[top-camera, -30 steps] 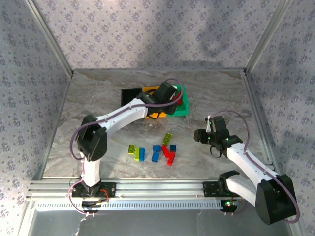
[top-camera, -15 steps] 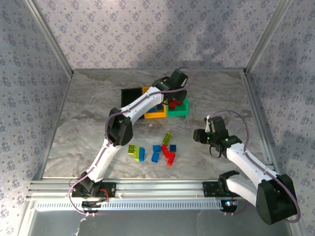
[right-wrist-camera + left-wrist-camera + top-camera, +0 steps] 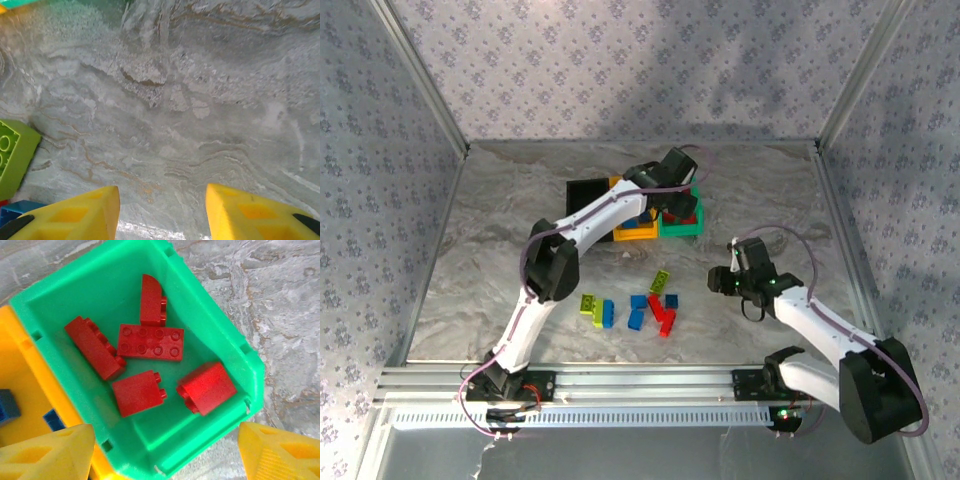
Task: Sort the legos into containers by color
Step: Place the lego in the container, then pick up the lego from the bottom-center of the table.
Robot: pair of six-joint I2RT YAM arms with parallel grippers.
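My left gripper (image 3: 672, 195) hangs open over the green bin (image 3: 692, 228), nothing between its fingers (image 3: 50, 450). In the left wrist view the green bin (image 3: 215, 305) holds several red bricks (image 3: 150, 342), and the orange-yellow bin (image 3: 20, 375) beside it holds blue bricks (image 3: 7, 407). The black bin (image 3: 585, 192) stands left of the orange-yellow bin (image 3: 638, 236). Loose legos lie mid-table: lime (image 3: 660, 281), lime (image 3: 588, 303), blue (image 3: 608, 313), red (image 3: 661, 316). My right gripper (image 3: 718, 281) is open and empty, just right of them, with a lime brick (image 3: 12, 155) to its left.
Patterned walls and metal frame posts enclose the marble table (image 3: 500, 230). The left arm's long link (image 3: 590, 220) stretches over the table's left half toward the bins. Bare marble (image 3: 200, 100) lies ahead of the right gripper.
The left arm has stretched out, carrying its gripper from over the orange-yellow bin to over the green bin. The right gripper has edged left toward the loose bricks.
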